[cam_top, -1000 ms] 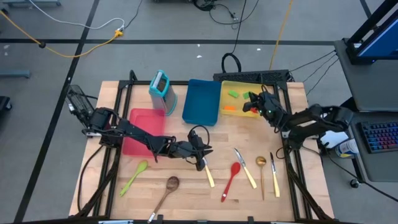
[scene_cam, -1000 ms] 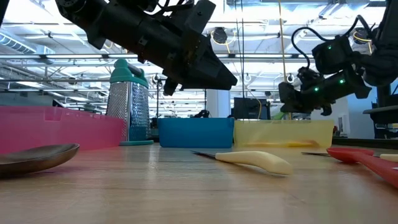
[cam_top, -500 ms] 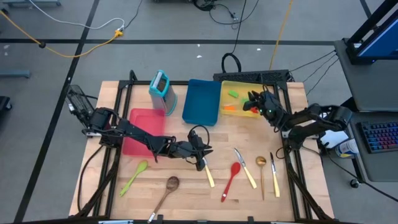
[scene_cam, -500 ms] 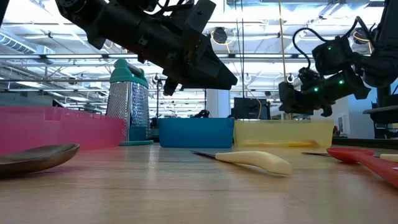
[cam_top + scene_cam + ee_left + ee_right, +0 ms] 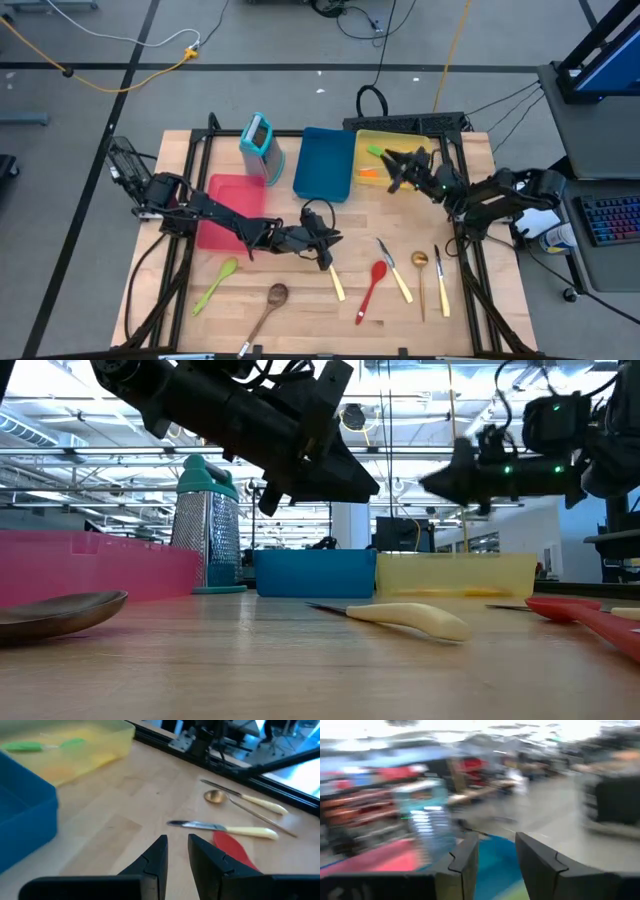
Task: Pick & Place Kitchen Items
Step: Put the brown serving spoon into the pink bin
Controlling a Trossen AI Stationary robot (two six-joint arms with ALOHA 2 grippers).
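Yellow tray (image 5: 396, 152) at the table's far right corner already holds a green spatula (image 5: 374, 151) and an orange one (image 5: 370, 172); these look sorted. The right gripper (image 5: 393, 172) hovers over that tray with its fingers (image 5: 462, 857) apart and nothing between them.

Nearer than the tray, the rest lies loose on the table (image 5: 300, 310): a cream-handled knife (image 5: 335, 281) under the left gripper (image 5: 322, 252), a red spoon (image 5: 373, 288), a second knife (image 5: 394, 270), a gold spoon (image 5: 421, 280) and a third knife (image 5: 441, 281), then a green spoon (image 5: 217, 284) and a wooden spoon (image 5: 266, 310) far to the tray's left. The left fingers (image 5: 156, 857) stand narrow, holding nothing, well above the first knife.

So roughly two items appear placed and seven remain, though the tray's contents are partly hidden. The blue tray (image 5: 324, 163) sits touching the yellow tray's left side, the red tray (image 5: 232, 205) beyond it. Open table lies between the trays and the loose row.
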